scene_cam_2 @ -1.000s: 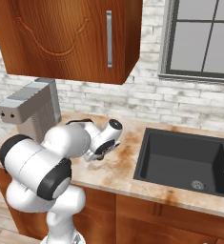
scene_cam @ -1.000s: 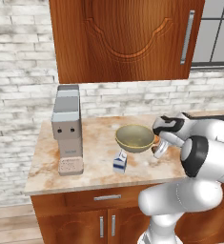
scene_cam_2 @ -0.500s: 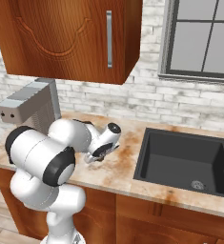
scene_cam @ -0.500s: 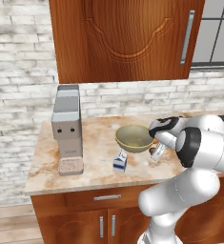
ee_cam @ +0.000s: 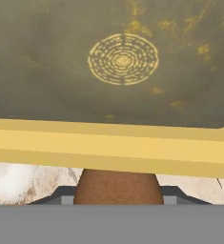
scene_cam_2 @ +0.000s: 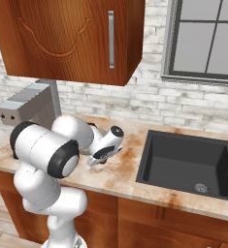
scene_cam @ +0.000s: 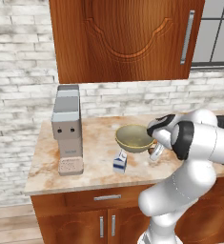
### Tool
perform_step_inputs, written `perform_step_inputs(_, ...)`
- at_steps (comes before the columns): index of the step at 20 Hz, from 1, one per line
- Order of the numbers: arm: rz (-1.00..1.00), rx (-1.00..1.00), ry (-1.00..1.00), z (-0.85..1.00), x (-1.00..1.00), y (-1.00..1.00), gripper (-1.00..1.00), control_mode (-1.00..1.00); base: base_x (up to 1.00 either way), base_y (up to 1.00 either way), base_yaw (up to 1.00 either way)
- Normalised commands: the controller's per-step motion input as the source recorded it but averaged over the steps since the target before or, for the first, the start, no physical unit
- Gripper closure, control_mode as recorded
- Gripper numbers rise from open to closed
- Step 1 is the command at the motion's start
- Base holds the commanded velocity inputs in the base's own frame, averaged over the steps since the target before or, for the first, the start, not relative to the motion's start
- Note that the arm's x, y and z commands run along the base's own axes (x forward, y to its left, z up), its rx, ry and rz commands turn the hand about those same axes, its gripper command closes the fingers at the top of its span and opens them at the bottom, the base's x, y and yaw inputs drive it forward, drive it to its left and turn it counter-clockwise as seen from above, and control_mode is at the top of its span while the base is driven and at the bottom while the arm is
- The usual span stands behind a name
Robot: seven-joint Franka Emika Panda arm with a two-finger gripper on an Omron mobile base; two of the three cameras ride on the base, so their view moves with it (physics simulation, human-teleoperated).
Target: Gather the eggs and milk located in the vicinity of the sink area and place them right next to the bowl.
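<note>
Egg [ee_cam: 117, 187] first: a smooth brown oval with a fine speckled grain, its rounded top rising between the two dark finger tips at the bottom of the hand view. The gripper [ee_cam: 117, 198] is clenched on it, one finger tip [ee_cam: 61, 196] showing at each side of the shell. Just past the egg runs the pale yellow rim of the bowl [ee_cam: 113, 147], and beyond the rim lies the bowl's olive-tan inside, mottled with yellow flecks and marked at its middle with a round pattern of thin yellow rings.

From the left base view the bowl [scene_cam: 134, 137] sits on the marbled counter [scene_cam: 94, 162], wide and shallow with a lighter rim, and the gripper [scene_cam: 155, 151] hangs low just beside its right edge, close above the counter. The milk carton [scene_cam: 119, 162] stands upright on the counter just in front of the bowl and to its left, white with blue markings; the print is too small to read. A grey coffee machine [scene_cam: 67, 128] stands well apart to the left, with no readable label.

From the right base view the hand [scene_cam_2: 105, 147] is low over the counter, left of the dark grey sink [scene_cam_2: 188, 164], whose basin shows a round drain.
</note>
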Motion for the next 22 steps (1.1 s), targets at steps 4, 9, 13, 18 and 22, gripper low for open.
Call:
perform_step_inputs(4,0.0,0.0,-0.02,-0.07,0.04,0.0,1.0,-1.0,0.0,0.0,0.0)
perform_step_inputs(9,0.0,0.0,-0.03,-0.05,0.04,0.0,1.0,-1.0,0.0,0.0,0.0)
perform_step_inputs(13,0.0,0.0,-0.03,-0.05,0.04,0.0,1.0,-1.0,0.0,0.0,0.0)
perform_step_inputs(18,0.0,0.0,-0.02,0.0,0.02,0.0,-1.0,-1.0,0.0,0.0,0.0)
perform_step_inputs(22,0.0,0.0,-0.08,0.0,0.0,0.0,-1.0,-1.0,0.0,0.0,0.0)
